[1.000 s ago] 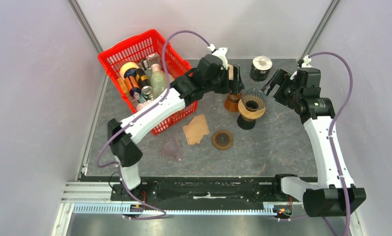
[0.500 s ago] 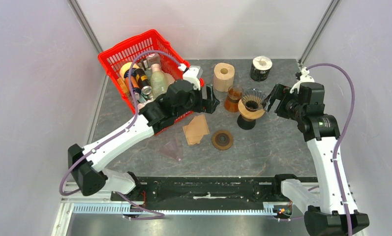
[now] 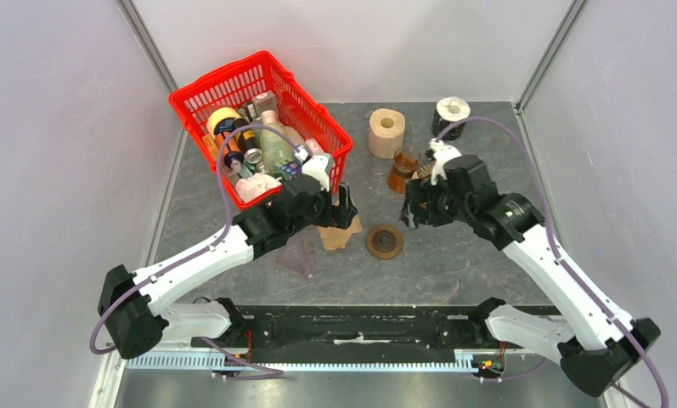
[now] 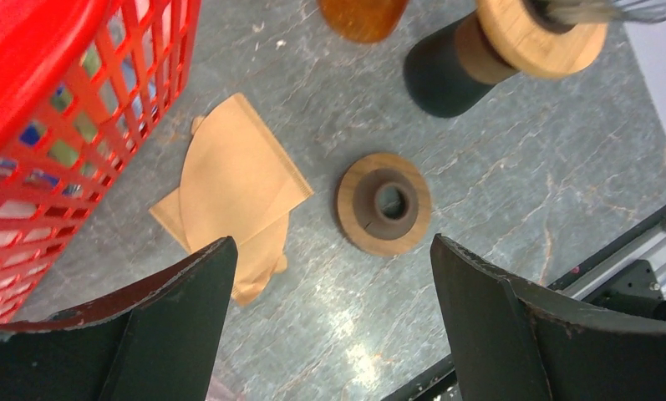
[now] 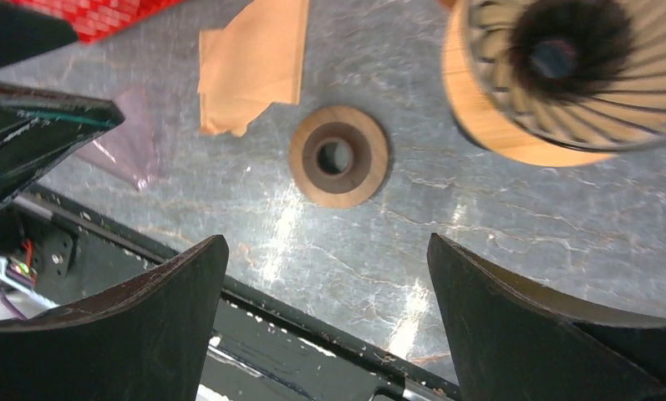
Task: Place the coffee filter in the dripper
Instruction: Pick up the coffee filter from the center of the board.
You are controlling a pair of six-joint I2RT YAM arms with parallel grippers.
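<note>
Grey desk [image 3: 454, 272] holds the coffee filter [image 4: 237, 184], ungrasped, at the dripper's [image 5: 563, 75] eight o'clock; left gripper [image 4: 331, 251] and right gripper [image 5: 327, 246] spread, empty.

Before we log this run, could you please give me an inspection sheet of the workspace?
Surface: grey marbled table, no spills seen.
Job's things: coffee filter flat on table beside red basket; dripper upright, no filter inside.
Clutter: red basket holds bottles; wooden ring; paper roll; amber glass; plastic film.
Grippers: left gripper open near coffee filter; right gripper open near dripper; both empty.
Cables: purple cable loops over basket; another off right arm.
Surroundings: pale walls, nothing else seen.
</note>
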